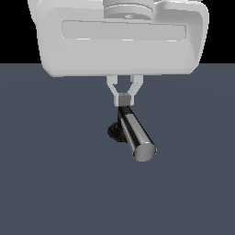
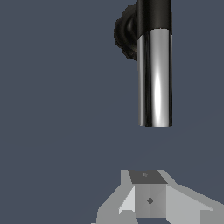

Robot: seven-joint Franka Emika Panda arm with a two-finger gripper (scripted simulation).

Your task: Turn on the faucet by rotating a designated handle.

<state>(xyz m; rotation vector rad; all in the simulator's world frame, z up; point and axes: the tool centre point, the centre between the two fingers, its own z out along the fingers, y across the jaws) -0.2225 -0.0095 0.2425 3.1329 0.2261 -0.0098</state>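
One gripper (image 1: pixel 124 98) is hovering with its jaws closed on nothing, above and in front of the black elbow of the faucet (image 1: pixel 117 131), whose chrome handle (image 1: pixel 136 134) is held up off the gray floor (image 1: pixel 46 160).

The handle (image 1: pixel 137 135) is shiny chrome with pale streaks, its elbow (image 1: pixel 123 113) black. The ribbed base (image 1: pixel 114 132) is black too. The claw (image 1: pixel 124 98) is pale grey-white. The bench (image 1: pixel 50 174) is plain slate blue-grey.
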